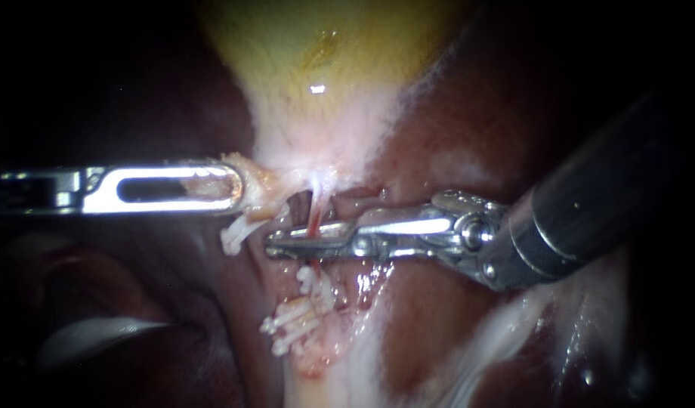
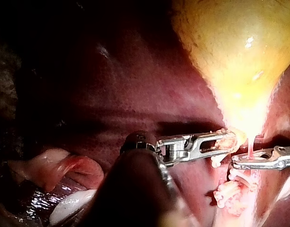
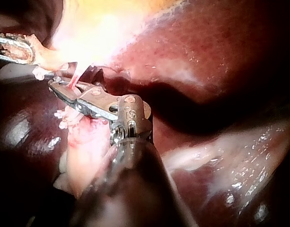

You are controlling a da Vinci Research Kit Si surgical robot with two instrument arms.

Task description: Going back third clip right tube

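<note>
Right instrument (image 1: 287, 245), shiny steel, crosses a thin red tube (image 1: 315, 215).

Endoscope close, facing gallbladder (image 1: 317, 53), 2 wrist views from opposite sides, sharing clips (image 1: 298, 325)

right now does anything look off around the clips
Nothing looks torn or spilled. The clips below the right instrument splay at different angles. One clip sticks out alone, apart from the rest, by the left instrument, whose jaws hold tissue.
</note>
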